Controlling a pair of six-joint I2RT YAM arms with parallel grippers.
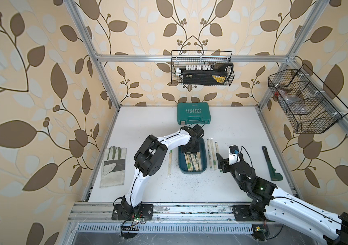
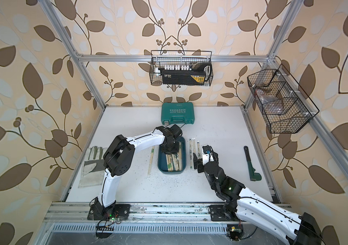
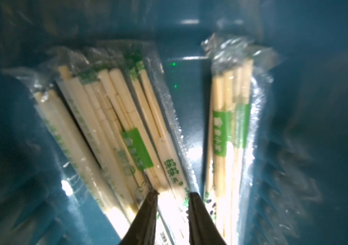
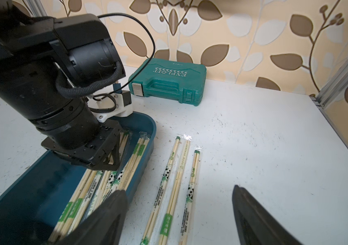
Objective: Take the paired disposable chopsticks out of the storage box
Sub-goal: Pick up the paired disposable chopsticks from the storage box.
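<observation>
In the storage box (image 1: 192,172), near the middle of the table (image 1: 232,127), the paired disposable chopsticks (image 3: 113,118) lie in a loose, overlapping heap. There is a main bunch and a smaller bundle beside it, all in glossy, crinkled wrappers.

The left gripper (image 3: 173,194) is down among them. Its fingers (image 3: 147,212) stand a little apart, with one wrapped pair running through the narrow gap. I cannot tell whether they press on it.

The likeliest failure is a poor catch. If the fingers close on slick film alone, the sticks could slide out on the lift. Because neighbouring pairs overlap this one, a second wrapper may come up with it or be flicked over the low rim. A fingertip driven against the floor could also shove the box, which looks light.

Just beside the box, three pairs (image 4: 192,191) lie on the table on the right side and a single pair (image 1: 170,163) lies on the left. The right gripper (image 4: 178,188) hovers over the three, fingers (image 4: 109,212) spread wide and empty. A careless drop or swing there could scatter them. The arms are also close enough that both reaching in together risks a knock.
</observation>
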